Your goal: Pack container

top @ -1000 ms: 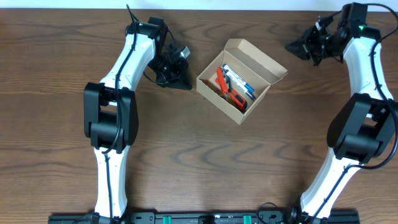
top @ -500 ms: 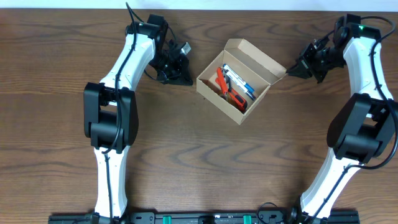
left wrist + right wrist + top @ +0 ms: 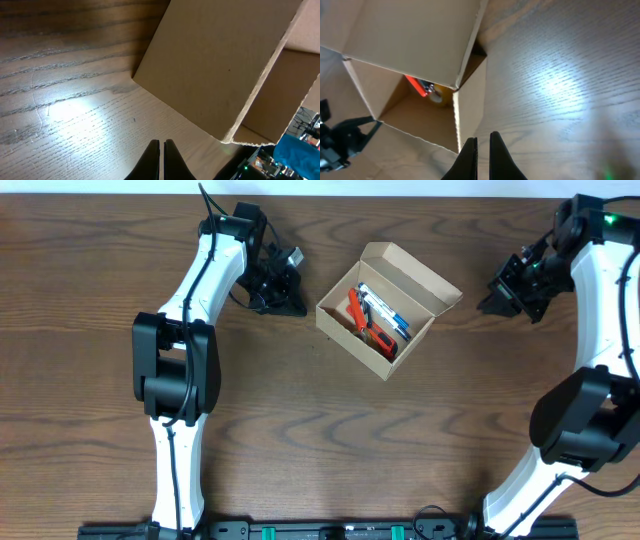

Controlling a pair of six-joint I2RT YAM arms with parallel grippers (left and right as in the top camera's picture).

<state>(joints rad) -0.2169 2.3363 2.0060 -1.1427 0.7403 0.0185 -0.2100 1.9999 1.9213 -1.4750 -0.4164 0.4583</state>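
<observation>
The right gripper [image 3: 482, 136] has pulled back. Half a second ago it sat just beside the box's [image 3: 350, 340] raised lid [image 3: 415, 280]; now it hangs clear of the box on the right, touching nothing. Its fingers are drawn together with only a sliver between them and hold nothing. The left gripper [image 3: 161, 145] has barely moved. It waits just beside the box's left wall, pointing at it, with its fingers pressed together and empty.

The box has not shifted. It sits on the table [image 3: 300, 430] between the two grippers, turned at an angle. The lid stands open on the side of the box away from the robot, just as it did a second ago, so the right arm's approach did not fold it down.

Inside the box lie an orange tool [image 3: 354, 310], white markers with blue on them [image 3: 385, 312] and a dark-and-red item [image 3: 381, 341] at the near end. The right wrist view shows the orange piece again, with something yellowish just beside it that I cannot identify.

Nothing lies loose around the box, so the filling looks done. What remains is probably closing the lid, and that step has not begun.
</observation>
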